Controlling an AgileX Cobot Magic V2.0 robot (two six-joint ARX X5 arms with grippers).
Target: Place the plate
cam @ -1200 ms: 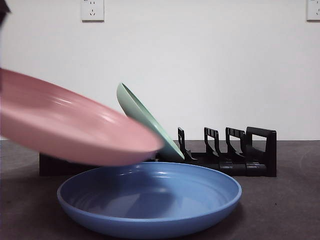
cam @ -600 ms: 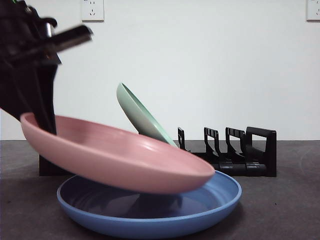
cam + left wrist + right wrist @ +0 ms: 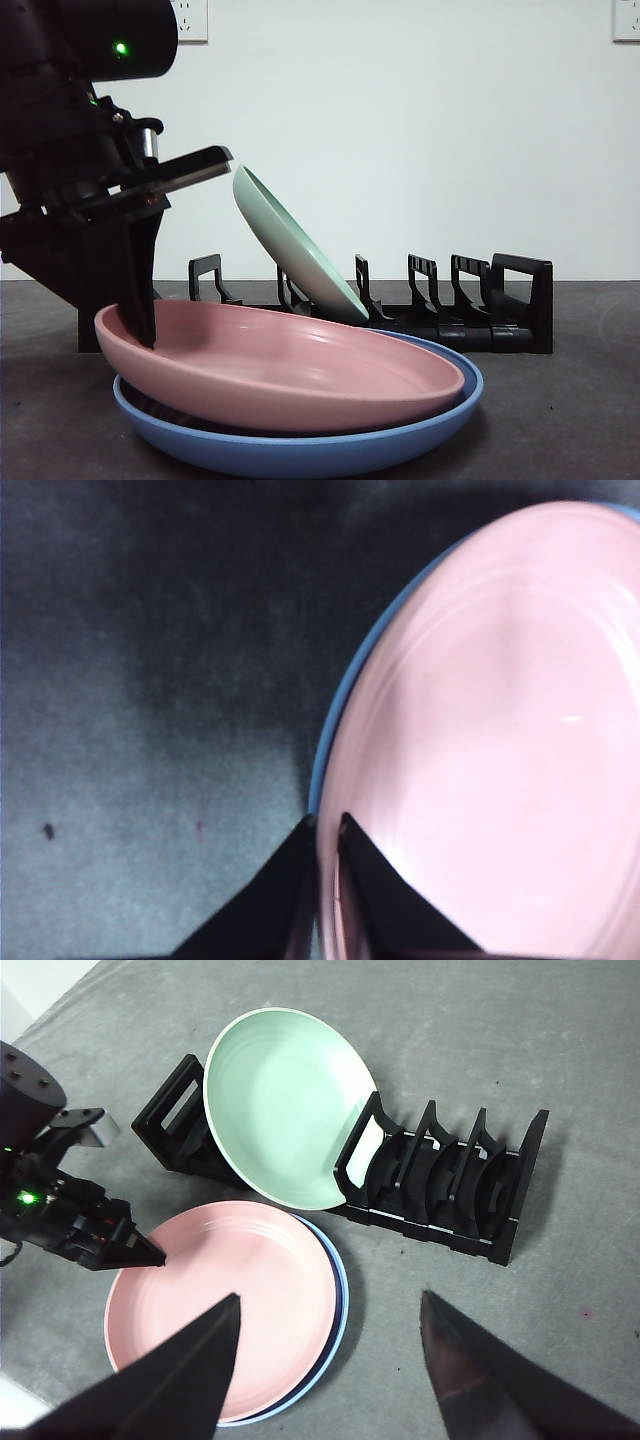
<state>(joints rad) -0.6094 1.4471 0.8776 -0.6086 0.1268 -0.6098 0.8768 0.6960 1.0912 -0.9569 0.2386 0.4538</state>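
At the far left we see the left gripper [image 3: 140, 325] with its jaws clamped on the left rim of the pink plate [image 3: 290, 365], one jaw inside the rim and one outside, as the left wrist view confirms. The plate sits nested in the blue plate [image 3: 300, 450] on the worktop [image 3: 560, 420], so we judge the placing step nearly done; next we would part the jaws and lift clear without dragging the rim. Behind, the green plate [image 3: 290, 245] leans in the black rack [image 3: 480, 305]. The right gripper [image 3: 325, 1360] hangs high above, jaws wide apart, holding nothing
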